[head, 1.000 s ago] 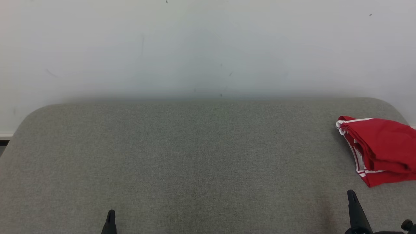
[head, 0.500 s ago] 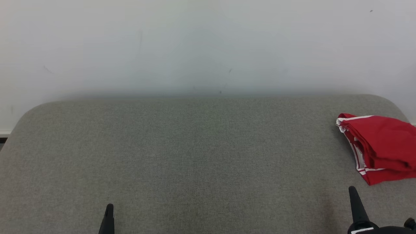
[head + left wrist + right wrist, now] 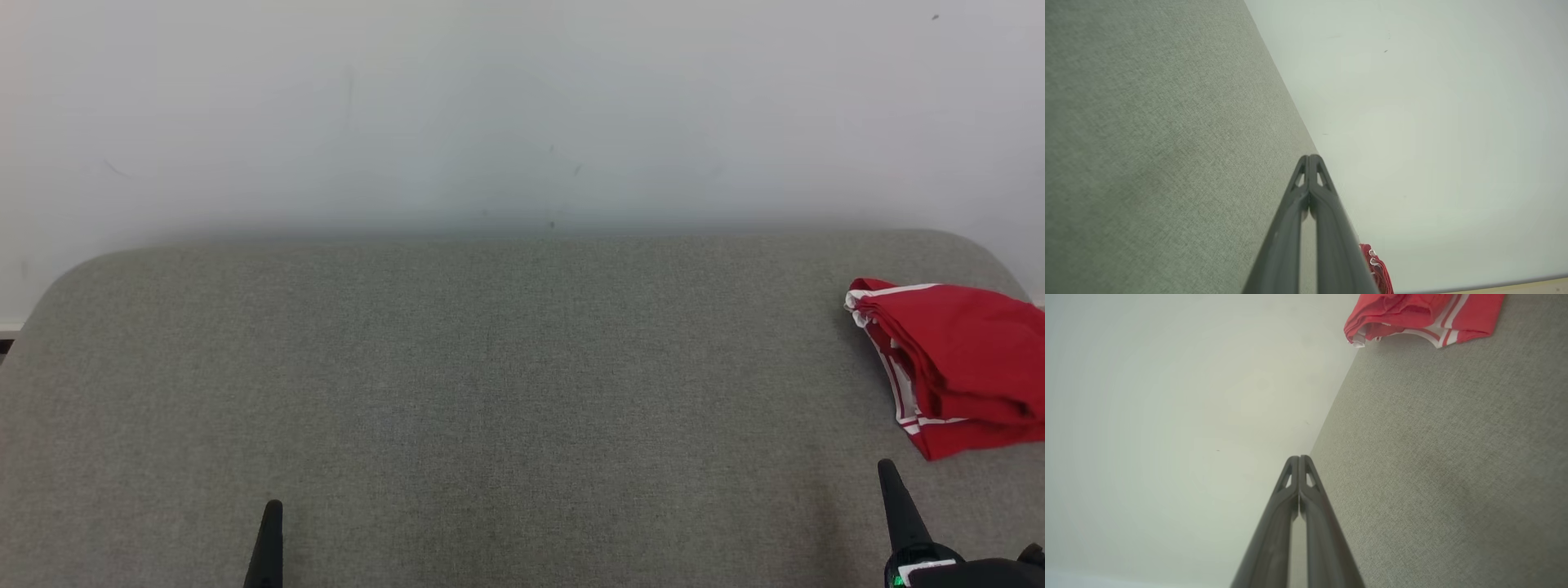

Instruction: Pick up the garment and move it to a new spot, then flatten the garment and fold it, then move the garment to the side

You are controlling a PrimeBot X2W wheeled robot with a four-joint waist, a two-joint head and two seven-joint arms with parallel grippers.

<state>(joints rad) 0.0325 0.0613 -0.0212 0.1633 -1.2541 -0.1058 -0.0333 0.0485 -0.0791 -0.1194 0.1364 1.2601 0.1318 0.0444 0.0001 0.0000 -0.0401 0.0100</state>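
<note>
- You have the garment [image 3: 955,359], red with white stripes along its left edge, lying in a folded bundle at the far right of the grey fabric surface [image 3: 490,392]. The right edge of the head view cuts it off.
- Nothing is touching the garment, and it rests flat on the fabric.
- Your right gripper [image 3: 885,472] is at the near right, nearer to you than the garment and apart from it.
- In the right wrist view its two dark fingers [image 3: 1274,522] meet at the tips, clenched on nothing, with the garment [image 3: 1412,314] lying ahead of them.
- Your left gripper [image 3: 273,510] is at the near left, well apart from the garment.
- In the left wrist view that gripper [image 3: 1309,157] is also clenched and empty, its fingertips touching.
- A pale wall [image 3: 522,106] rises behind the far edge of the surface.
</note>
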